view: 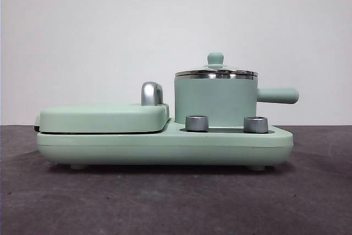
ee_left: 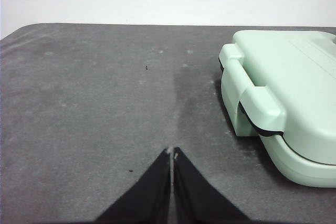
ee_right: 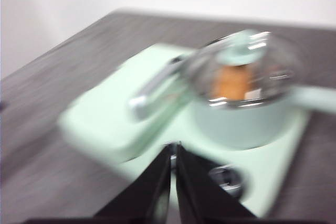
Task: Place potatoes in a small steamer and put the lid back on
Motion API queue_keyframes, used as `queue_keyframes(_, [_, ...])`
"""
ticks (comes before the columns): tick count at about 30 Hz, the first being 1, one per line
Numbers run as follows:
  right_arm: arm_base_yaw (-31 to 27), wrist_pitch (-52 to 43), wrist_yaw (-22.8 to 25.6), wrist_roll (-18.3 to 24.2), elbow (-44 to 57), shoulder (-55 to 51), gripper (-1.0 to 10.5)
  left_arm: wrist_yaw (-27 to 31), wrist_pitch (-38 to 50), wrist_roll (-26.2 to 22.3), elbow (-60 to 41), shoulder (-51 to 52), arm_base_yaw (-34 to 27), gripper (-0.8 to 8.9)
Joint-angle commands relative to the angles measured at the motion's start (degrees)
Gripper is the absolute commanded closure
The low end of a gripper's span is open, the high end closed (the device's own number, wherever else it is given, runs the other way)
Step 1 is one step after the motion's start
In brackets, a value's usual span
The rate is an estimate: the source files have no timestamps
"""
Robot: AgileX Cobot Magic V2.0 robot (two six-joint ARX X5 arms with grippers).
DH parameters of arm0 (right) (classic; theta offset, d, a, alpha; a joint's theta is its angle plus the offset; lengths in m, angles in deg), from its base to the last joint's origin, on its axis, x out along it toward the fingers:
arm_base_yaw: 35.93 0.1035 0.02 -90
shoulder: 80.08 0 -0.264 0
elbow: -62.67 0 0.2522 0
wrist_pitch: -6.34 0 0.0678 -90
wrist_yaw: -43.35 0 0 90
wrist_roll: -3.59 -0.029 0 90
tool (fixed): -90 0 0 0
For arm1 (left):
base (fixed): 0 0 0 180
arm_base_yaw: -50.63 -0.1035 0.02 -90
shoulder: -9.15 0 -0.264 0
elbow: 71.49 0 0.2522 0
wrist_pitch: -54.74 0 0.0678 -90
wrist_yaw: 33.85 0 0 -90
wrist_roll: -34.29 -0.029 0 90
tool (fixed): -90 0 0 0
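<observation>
The cooker base [view: 165, 147] sits flat on the dark table [view: 165, 207], taking up most of the front view. On its 9 o'clock half lies the flat griddle cover [view: 102, 118] with its chrome handle [view: 151, 93]. On the 3 o'clock half stands the pot [view: 214, 100], its straight handle [view: 278, 95] pointing to 3 o'clock. The lid [view: 216, 72] rests level on the pot's rim, knob up. Through the glass in the blurred right wrist view an orange shape shows inside the pot, most likely the potato [ee_right: 232, 82].

Judging by this, both steps look done, and what remains is only to keep the arms clear.

The right gripper [ee_right: 173, 153] is still moving, up and away from the base, jaws together and empty. The left gripper [ee_left: 172, 156] waits over bare table beside the griddle end, jaws together too, holding nothing.
</observation>
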Motion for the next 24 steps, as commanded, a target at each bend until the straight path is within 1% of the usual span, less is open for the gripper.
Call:
queue_keyframes(1, [-7.58, -9.09, 1.14, 4.24, 9.86, -5.27, 9.3, 0.11, 0.63, -0.5, -1.11, 0.09, -0.11, 8.08])
queue_keyframes(3, [-13.03, -10.45, 3.61, 5.2, 15.82, -10.05, 9.3, 0.09, 0.63, -0.5, -1.11, 0.09, -0.11, 8.08])
queue_keyframes(6, [-19.65, -9.84, 6.54, 5.29, 22.71, -17.22, 9.3, 0.09, 0.61, -0.5, -1.11, 0.09, -0.11, 8.08])
queue_keyframes(9, [-25.0, -8.35, 6.58, 5.29, 26.95, -23.5, 9.3, 0.09, 0.61, -0.5, -1.11, 0.09, -0.11, 8.08])
queue_keyframes(12, [-29.09, -5.55, 6.16, 5.27, 28.72, -28.13, 9.3, 0.09, 0.61, -0.5, -1.11, 0.09, -0.11, 8.08])
queue_keyframes(16, [-32.04, -0.76, 6.19, 5.25, 28.89, -31.74, 9.3, 0.09, 0.61, -0.5, -1.11, 0.09, -0.11, 8.08])
queue_keyframes(21, [-32.5, 3.02, 6.21, 5.6, 29.22, -32.35, 9.3, 0.09, 0.68, -0.5, -1.11, 0.09, -0.11, 8.08])
queue_keyframes(24, [-32.5, 2.82, 6.16, 5.66, 30.01, -32.35, 9.3, 0.09, 0.76, -0.5, -1.11, 0.09, -0.11, 8.08])
